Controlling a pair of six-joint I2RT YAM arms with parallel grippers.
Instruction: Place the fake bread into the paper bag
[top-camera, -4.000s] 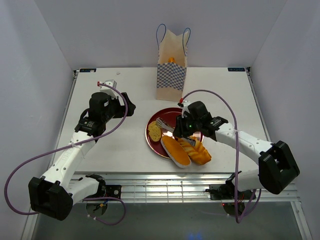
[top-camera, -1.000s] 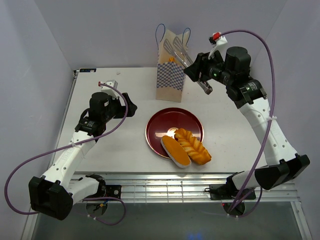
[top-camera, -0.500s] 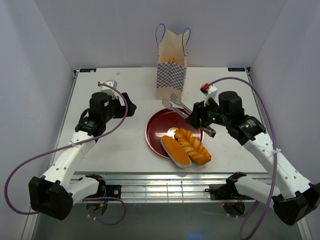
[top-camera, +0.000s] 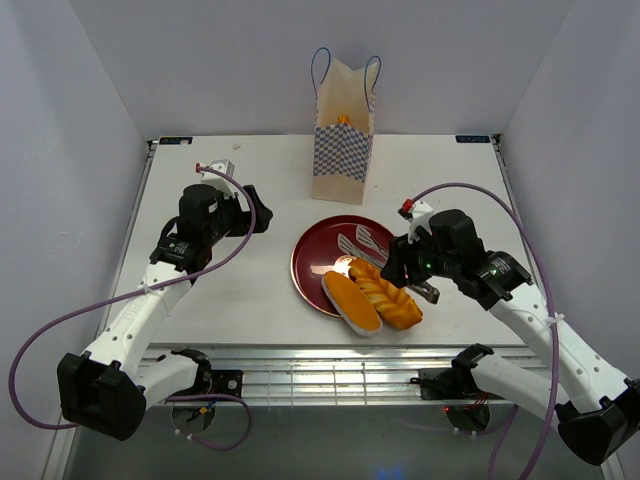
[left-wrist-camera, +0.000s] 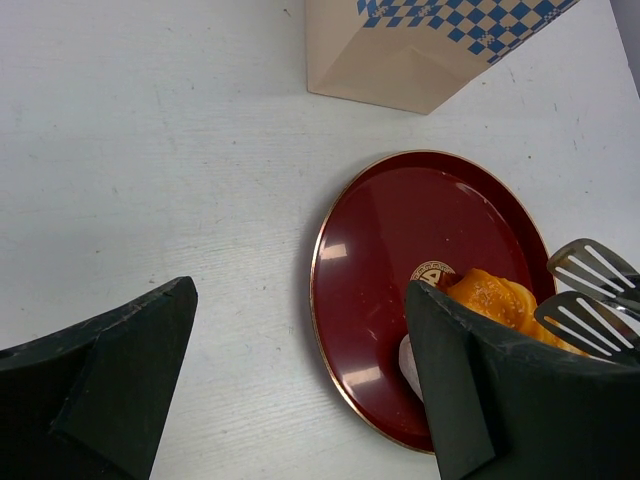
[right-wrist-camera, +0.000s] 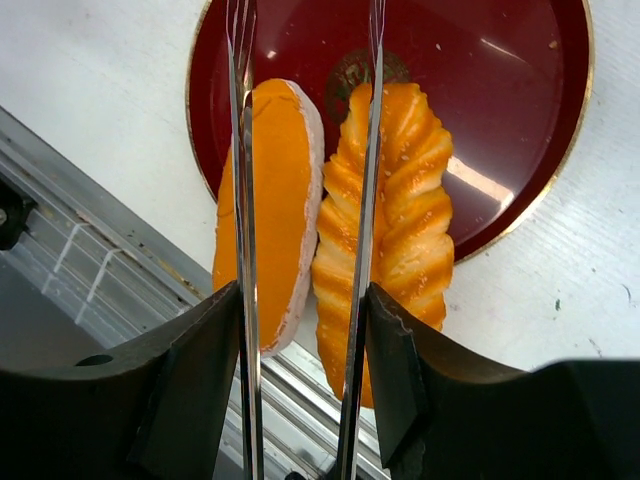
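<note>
Since the fake bread looks like hard glossy plastic, we expect it to be light, stiff and slippery on metal. The braided loaf (right-wrist-camera: 395, 215) and oval roll (right-wrist-camera: 270, 210) lie touching, lower centre of the top view, overhanging the dark red plate's (right-wrist-camera: 500, 120) rim. The paper bag (top-camera: 343, 150) stands upright at upper centre, with an orange piece at its mouth. The right gripper (right-wrist-camera: 302, 370) clasps slotted metal tongs (top-camera: 362, 243), blades spread, both over the bare part of the plate. We'd pinch the loaf mid-length, where the braid ridges give bite. The smooth roll will slip. The left gripper (left-wrist-camera: 300, 385) is spread wide, empty.
</note>
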